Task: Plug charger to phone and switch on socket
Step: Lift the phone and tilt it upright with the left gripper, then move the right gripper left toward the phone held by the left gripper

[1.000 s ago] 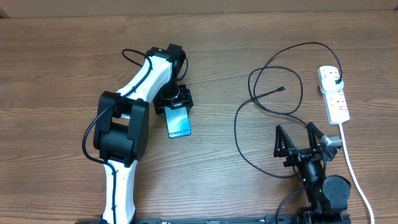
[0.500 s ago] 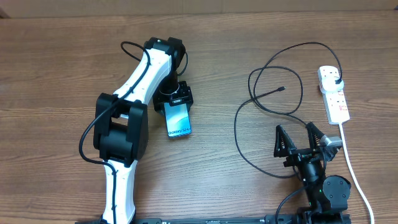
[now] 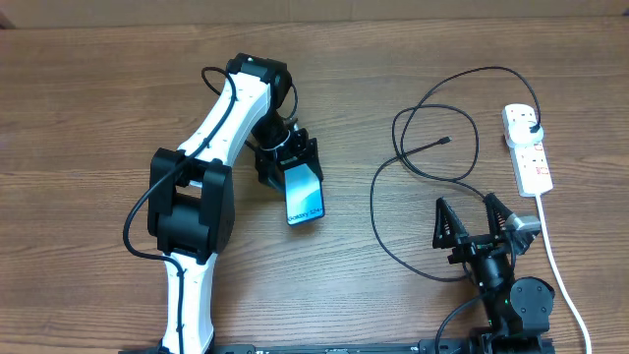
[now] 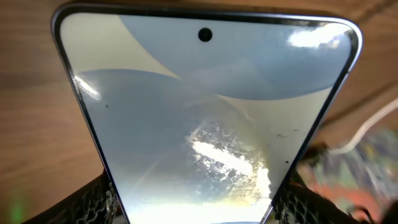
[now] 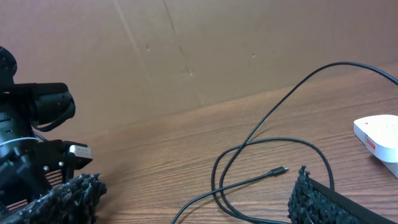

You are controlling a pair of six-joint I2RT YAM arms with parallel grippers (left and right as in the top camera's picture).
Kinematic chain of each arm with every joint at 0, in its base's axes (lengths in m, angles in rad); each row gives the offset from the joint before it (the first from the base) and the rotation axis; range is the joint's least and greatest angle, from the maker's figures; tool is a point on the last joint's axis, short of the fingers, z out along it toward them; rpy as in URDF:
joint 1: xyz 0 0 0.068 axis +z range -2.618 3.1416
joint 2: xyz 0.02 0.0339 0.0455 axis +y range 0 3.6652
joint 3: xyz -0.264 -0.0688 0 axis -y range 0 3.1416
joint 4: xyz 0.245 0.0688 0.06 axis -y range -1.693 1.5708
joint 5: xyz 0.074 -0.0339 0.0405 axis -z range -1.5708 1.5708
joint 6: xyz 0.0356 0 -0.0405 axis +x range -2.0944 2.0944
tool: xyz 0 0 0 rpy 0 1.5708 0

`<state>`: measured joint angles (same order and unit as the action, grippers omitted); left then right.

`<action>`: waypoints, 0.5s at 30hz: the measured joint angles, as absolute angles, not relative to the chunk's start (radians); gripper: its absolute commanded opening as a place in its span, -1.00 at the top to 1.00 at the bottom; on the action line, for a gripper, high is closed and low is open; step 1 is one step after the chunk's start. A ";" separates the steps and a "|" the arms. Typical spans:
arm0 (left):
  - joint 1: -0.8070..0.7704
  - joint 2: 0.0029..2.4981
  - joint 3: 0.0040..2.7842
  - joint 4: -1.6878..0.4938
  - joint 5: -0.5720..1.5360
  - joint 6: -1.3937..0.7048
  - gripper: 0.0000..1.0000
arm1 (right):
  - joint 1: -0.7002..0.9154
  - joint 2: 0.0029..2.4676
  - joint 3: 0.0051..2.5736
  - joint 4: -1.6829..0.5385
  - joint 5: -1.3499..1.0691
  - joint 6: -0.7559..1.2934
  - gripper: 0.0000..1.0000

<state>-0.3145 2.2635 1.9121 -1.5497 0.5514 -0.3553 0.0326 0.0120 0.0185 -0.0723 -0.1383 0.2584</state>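
Note:
My left gripper [image 3: 291,162] is shut on the phone [image 3: 304,199], gripping its upper end, with the light blue back facing up and tilted toward the lower right. In the left wrist view the phone [image 4: 205,106] fills the frame between the fingers [image 4: 93,202]. The charger's black cable [image 3: 393,177] loops on the table to the right, its connector tip [image 3: 446,141] lying free and its plug in the socket [image 3: 528,147], a white power strip at the far right. My right gripper [image 3: 476,223] is open and empty near the front edge. The connector tip [image 5: 282,170] also shows in the right wrist view.
The thick white cord [image 3: 560,275] runs from the power strip down to the front right edge. The cable loop [image 5: 261,162] lies just ahead of my right gripper's fingers [image 5: 314,199]. A brown cardboard wall [image 5: 186,56] stands behind the table.
My left gripper has carried the phone to the right and turned it, so its lower end now points toward the lower right. The right arm has not moved.

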 measured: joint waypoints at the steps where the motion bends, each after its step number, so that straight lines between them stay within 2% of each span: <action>1: -0.315 2.263 1.912 -1.556 0.567 -0.350 0.02 | 0.033 0.012 0.019 -0.072 -0.138 0.258 -1.00; 9: -0.301 2.263 1.912 -1.597 0.716 -0.294 0.05 | 0.033 0.012 0.019 -0.071 -0.179 0.269 -1.00; 15: -0.282 2.263 1.912 -1.624 0.750 -0.276 0.04 | 0.033 0.012 0.019 -0.065 -0.292 0.464 -1.00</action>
<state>-0.2821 2.2635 1.9121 -1.6238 0.7498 -0.2764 0.0326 0.0120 0.0185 -0.0650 -0.2924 0.4641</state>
